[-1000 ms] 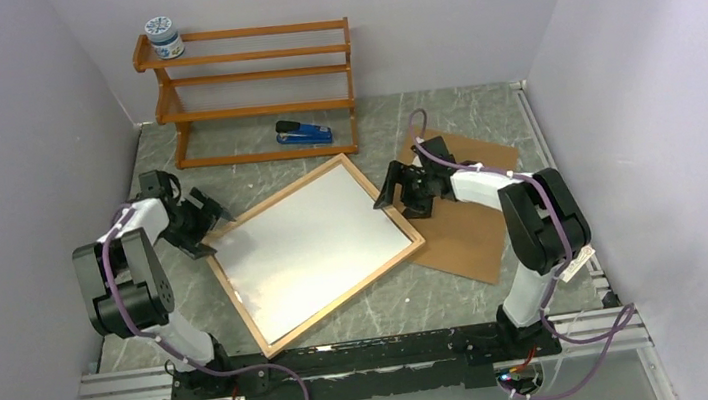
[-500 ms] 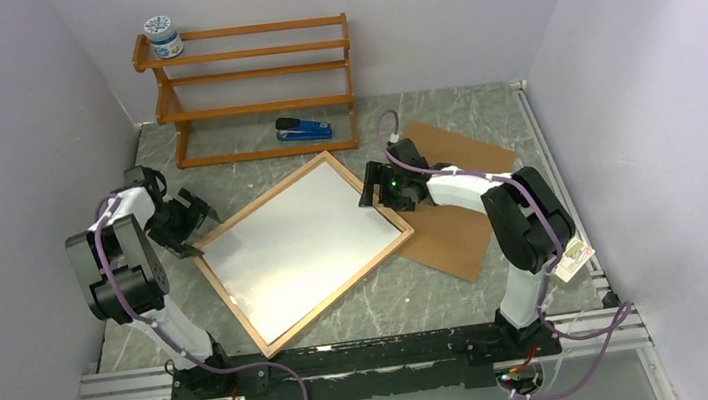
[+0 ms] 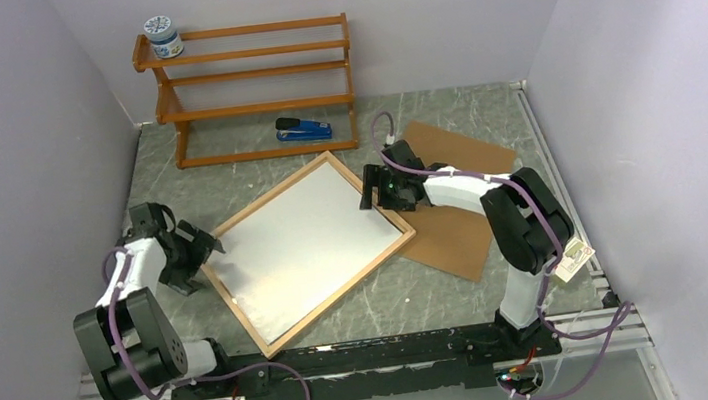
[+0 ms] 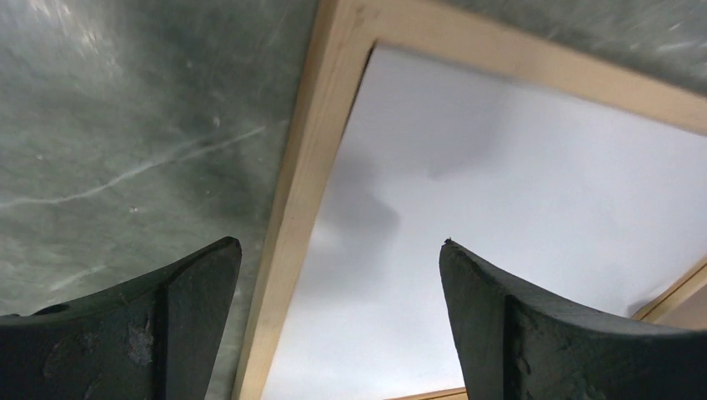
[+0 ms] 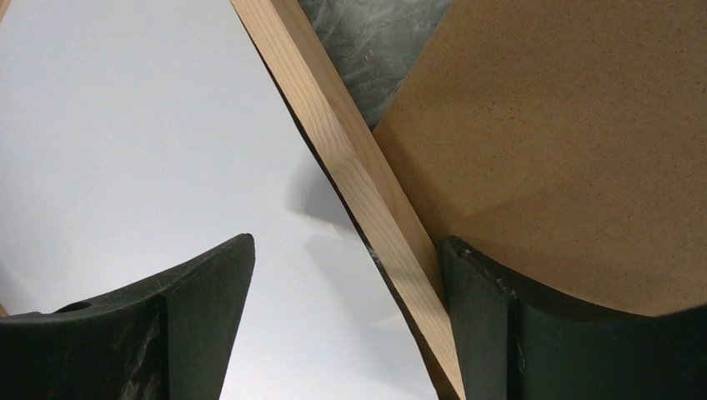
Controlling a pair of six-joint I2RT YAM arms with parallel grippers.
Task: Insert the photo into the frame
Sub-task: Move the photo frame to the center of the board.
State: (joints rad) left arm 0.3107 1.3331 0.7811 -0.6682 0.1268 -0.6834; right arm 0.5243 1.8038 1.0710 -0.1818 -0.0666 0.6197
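Pale wood moulding runs between both sets of jaws as I work the rig from my remote station. The frame (image 3: 347, 296) lies flat and skewed at the middle of the green marbled bench (image 3: 442, 120), its right corner overlapping the brown backing board (image 3: 464, 228) nearer the bench's right edge. Filling the opening is what I take to be the photo (image 3: 305, 251), face down and showing only a blank white back; no printed side is visible, so I cannot be certain. The left gripper (image 3: 203, 249) hovers at the frame's left corner with its jaws spread wide, one finger over bare bench and the other over the white sheet, clamped on nothing. The right gripper (image 3: 374, 190) is at the opposite side, near the far corner, also parted, with one finger above the sheet and the other above the board, the moulding passing between them; whether either finger touches I cannot tell. I judge that the arms bracket the frame from two sides so it can be steadied or squared without sliding, and that the board waits alongside to close the back once the sheet is seated. Along the bench's far edge stand an orange-brown shelf rack (image 3: 250, 76), a blue stapler (image 3: 304, 130) at its foot and a small jar (image 3: 163, 36) on its top shelf's left end, well apart from the work.
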